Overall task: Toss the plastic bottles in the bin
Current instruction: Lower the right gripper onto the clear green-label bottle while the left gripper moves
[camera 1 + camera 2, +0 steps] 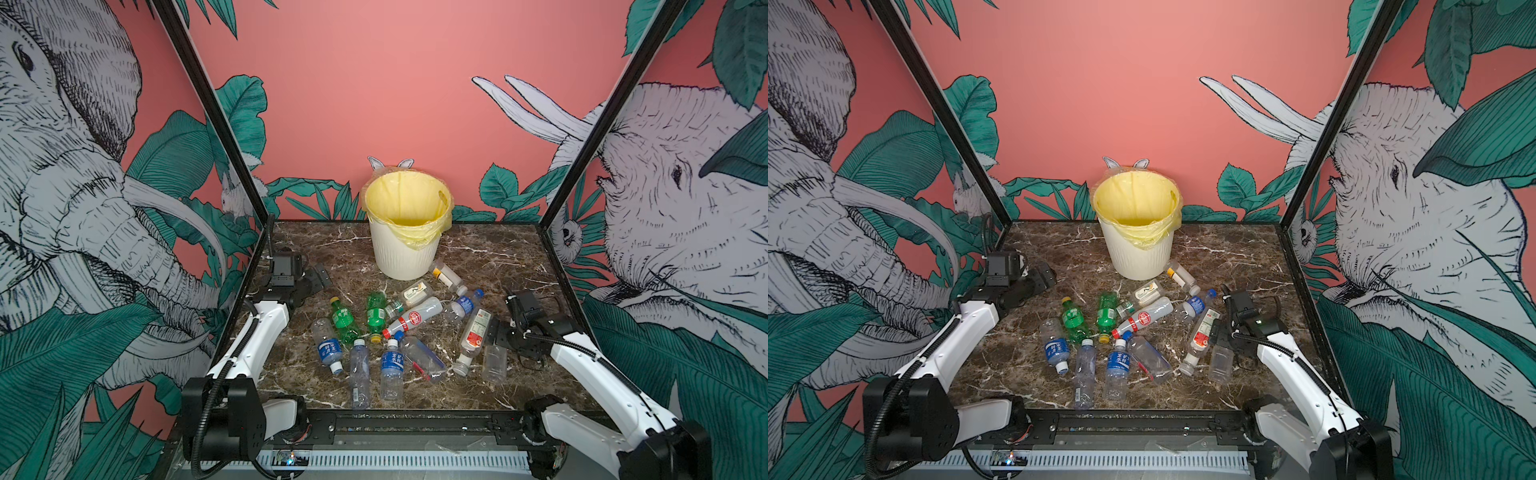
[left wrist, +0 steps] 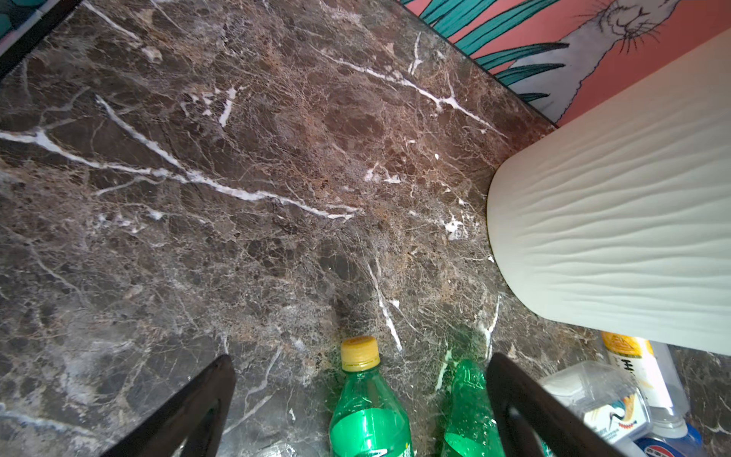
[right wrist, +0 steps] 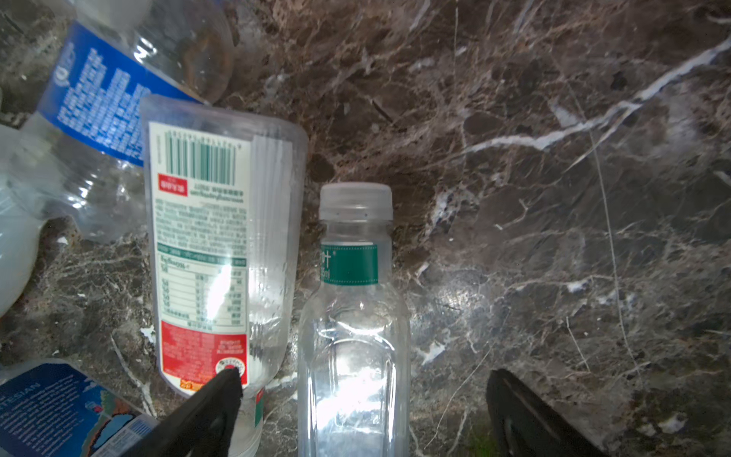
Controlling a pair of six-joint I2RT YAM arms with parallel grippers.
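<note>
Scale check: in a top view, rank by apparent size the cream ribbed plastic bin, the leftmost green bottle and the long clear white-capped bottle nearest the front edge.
1. Cream ribbed plastic bin
2. Long clear white-capped bottle, nearest the camera, so unsure
3. Leftmost green bottle

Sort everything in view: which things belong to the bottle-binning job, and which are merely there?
Job: bottles, bin, left tool, right tool.
Merely there: table, mural, frame posts.
</note>
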